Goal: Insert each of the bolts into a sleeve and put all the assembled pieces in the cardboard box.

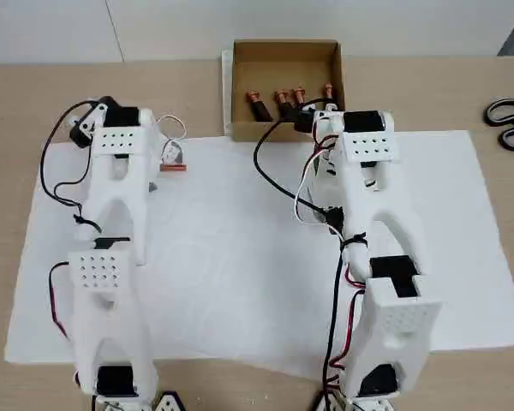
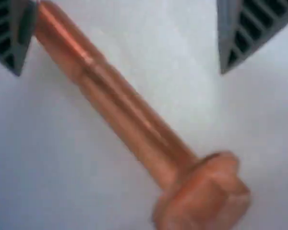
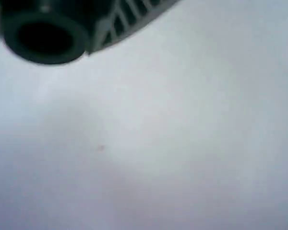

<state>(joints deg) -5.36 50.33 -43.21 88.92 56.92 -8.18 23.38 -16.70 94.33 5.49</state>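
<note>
Left wrist view: my left hand is released, its fingers spread wide over the bolt.
Bolt's place: it lies flat on the white sheet, at the far left part, just right of my left arm, with no sleeve on it yet.
Long axis: the bolt runs slantwise across the gap between my fingers. The tip of its shank is under one fingertip, and its head points away toward the open side.
Other fingertip: it is well off to the side of the shank, touching nothing.
Right hand: it is over the white sheet, on the near side of the cardboard box, right of centre. I judge it to be grasping the black sleeve, whose open bore faces my wrist camera above the sheet.
Nearer arm: my left hand is right on the bolt, and my right hand is well apart from it, off to the right.
Box: four finished pieces already lie inside.
What the grasp turns on: as I judge it, my fingers would close near the shank's tip and at a slant. I'd want to sit further along the shank and squarer to it before clenching.
After that: the bolt's tip must line up with the bore in my right hand, so the two hands have to meet between their present spots.
</note>
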